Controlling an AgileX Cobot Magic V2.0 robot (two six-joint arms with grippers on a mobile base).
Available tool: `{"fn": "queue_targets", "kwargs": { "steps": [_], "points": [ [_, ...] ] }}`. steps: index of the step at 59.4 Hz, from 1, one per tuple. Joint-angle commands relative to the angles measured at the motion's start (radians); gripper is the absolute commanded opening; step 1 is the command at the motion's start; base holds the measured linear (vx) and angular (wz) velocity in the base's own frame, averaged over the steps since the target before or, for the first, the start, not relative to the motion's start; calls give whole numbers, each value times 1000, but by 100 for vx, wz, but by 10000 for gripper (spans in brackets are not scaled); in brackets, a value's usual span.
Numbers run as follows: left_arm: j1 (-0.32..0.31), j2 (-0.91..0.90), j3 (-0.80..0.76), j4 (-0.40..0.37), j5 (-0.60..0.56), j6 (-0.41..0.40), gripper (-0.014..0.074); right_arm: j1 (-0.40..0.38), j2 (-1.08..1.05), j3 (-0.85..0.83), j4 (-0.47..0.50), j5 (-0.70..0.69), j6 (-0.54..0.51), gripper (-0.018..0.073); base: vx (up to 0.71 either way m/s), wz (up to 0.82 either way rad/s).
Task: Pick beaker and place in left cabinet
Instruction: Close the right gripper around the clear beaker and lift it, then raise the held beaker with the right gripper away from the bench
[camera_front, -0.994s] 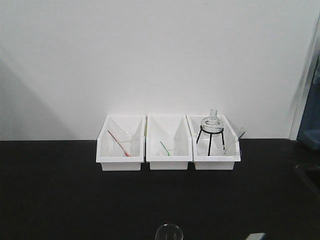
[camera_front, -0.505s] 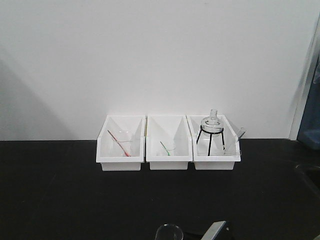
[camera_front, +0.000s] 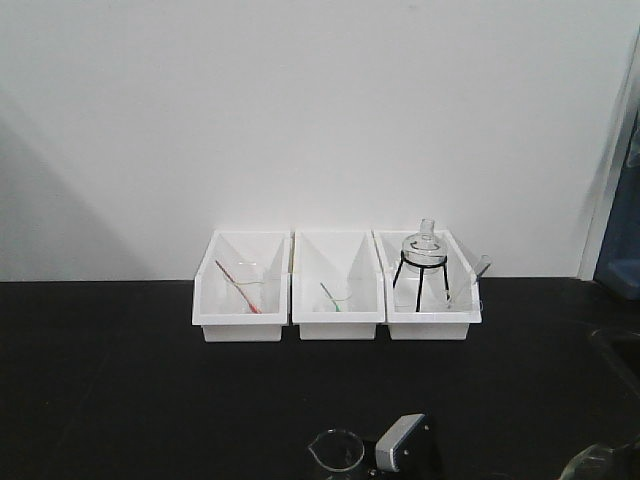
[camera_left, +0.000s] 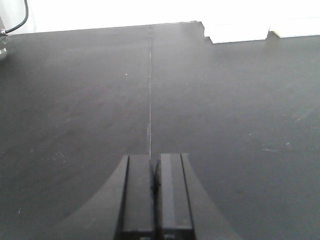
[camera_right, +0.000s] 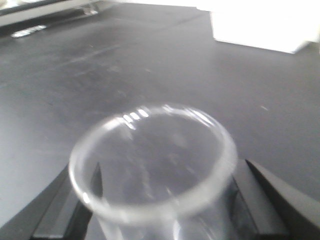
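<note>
Glass beaker (camera_right: 150, 165) is clasped by the right gripper (camera_right: 167, 205), jaws pressed against its sides; the left gripper (camera_left: 156, 200) is seen fully closed.

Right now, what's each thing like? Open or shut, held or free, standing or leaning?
beaker, upright, empty, held by the right gripper.
right gripper, shut on the beaker.
left gripper, shut, holding nothing.
red rod, leaning inside the left bin.
green rod, leaning inside the middle bin.
flask, upright on its tripod.
</note>
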Motion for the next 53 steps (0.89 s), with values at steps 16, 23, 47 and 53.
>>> {"fn": "queue_targets", "kwargs": {
  "steps": [16, 23, 47, 53],
  "points": [
    [-5, -10, -15, 3, -75, -4, 4, 24, -67, -25, 36, -140, 7, 55, 0, 0],
    [-5, -10, -15, 3, -75, -4, 4, 24, -137, -25, 29, -21, 116, -11, 0, 0],
    [-5, -10, -15, 3, -75, -4, 4, 24, -705, -25, -256, 816, 534, -3, 0, 0],
    [-5, -10, -15, 3, -75, -4, 4, 24, -870, 5, -390, 934, 674, -3, 0, 0]
  ]
}}
